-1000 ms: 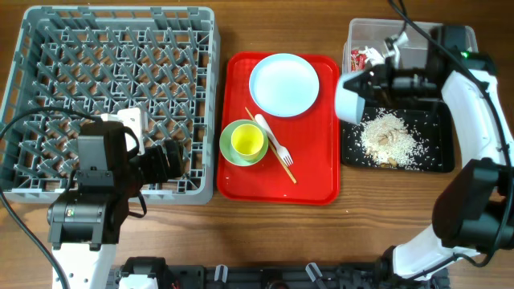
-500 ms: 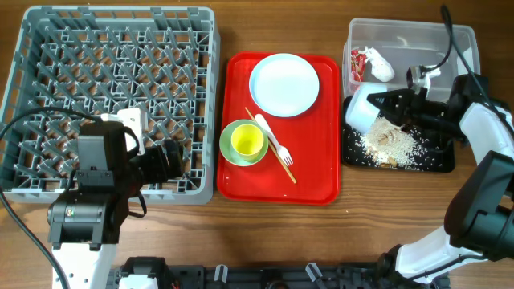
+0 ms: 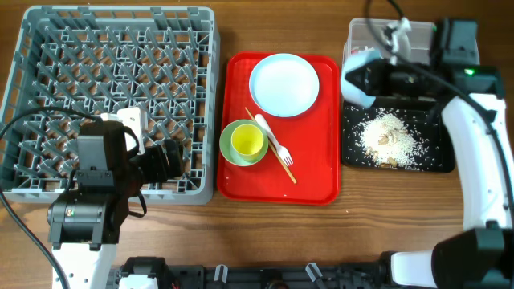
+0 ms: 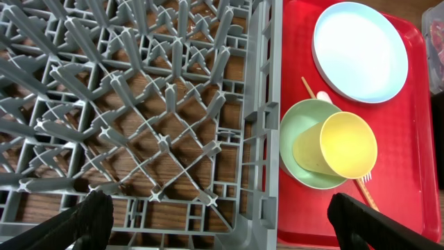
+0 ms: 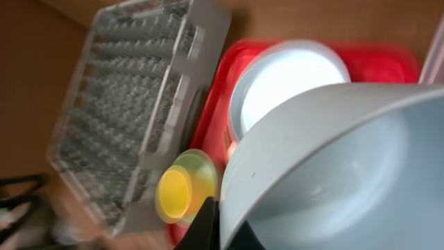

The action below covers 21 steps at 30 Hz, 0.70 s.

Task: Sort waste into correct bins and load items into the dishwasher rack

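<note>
White bowl [image 3: 359, 76] higher, wrapper now hidden.

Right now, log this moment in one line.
right gripper: jaws shut on white bowl at tub | left gripper: jaws open over rack | scraps in black tray

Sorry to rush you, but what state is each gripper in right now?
Left gripper: open, holding nothing, over the dishwasher rack.
Right gripper: closed on the white bowl.

Red serving tray [image 3: 321, 168] on wooden table [image 3: 257, 234].
</note>
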Available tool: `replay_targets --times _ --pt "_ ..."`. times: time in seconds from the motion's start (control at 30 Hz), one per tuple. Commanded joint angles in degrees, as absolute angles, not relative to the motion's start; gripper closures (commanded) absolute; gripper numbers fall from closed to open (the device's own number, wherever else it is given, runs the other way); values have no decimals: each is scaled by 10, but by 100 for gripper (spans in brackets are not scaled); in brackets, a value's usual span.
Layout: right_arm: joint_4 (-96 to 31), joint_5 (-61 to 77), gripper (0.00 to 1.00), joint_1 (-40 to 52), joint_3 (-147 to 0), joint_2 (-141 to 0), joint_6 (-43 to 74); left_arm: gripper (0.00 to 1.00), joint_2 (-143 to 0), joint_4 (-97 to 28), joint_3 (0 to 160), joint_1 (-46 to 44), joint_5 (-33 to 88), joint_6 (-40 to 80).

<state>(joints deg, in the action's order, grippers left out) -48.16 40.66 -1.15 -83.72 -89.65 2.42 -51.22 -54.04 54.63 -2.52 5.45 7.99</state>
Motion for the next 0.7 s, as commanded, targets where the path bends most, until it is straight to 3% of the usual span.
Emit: replay_targets --times 0.0,0.13,0.3,0.57,0.67 --pt "-418 200 96 85 -860 -893 23 0 -514 -538 557 -27 60 81" --pt "-356 95 96 194 -859 -933 -41 0 -514 -538 557 -27 60 81" --pt "-345 86 96 268 -859 -1053 -50 0 -514 -539 557 -27 60 81" --pt "-326 90 95 285 -858 -1162 -26 0 -514 -539 557 -27 60 81" --pt "-329 90 85 285 -858 -1166 -24 0 -514 -539 557 -27 60 81"
